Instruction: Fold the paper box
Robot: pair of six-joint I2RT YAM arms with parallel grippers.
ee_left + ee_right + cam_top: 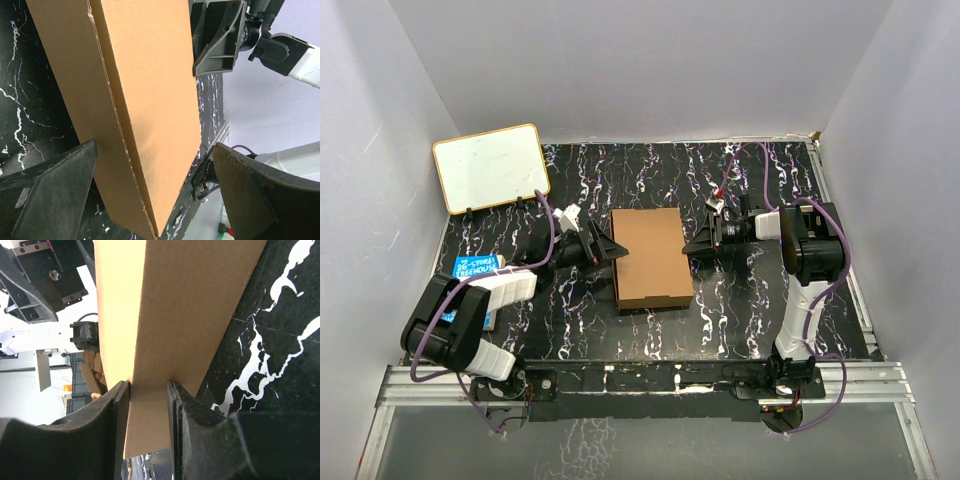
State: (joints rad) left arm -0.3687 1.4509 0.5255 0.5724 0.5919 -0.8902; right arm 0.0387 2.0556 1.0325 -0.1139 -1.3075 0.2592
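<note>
Now left tool [155, 147] gapes wide beside the paper box [650, 260]; right tool [148, 386] rests part-open against its side.

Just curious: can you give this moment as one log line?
paper box: closed, on table | left jaws: open, at its left edge | right jaws: part open, against its right side

You can read only one text, and it is in the top view. On the blue book cover [472, 267], which lies at nine o'clock from the paper box [650, 258], the white letters say "26-STOREY" and below it "TREEHOUSE" (the letters are small, so the end of the first line is less sure). The left arm [470, 310] hides the cover's lower part.
</note>
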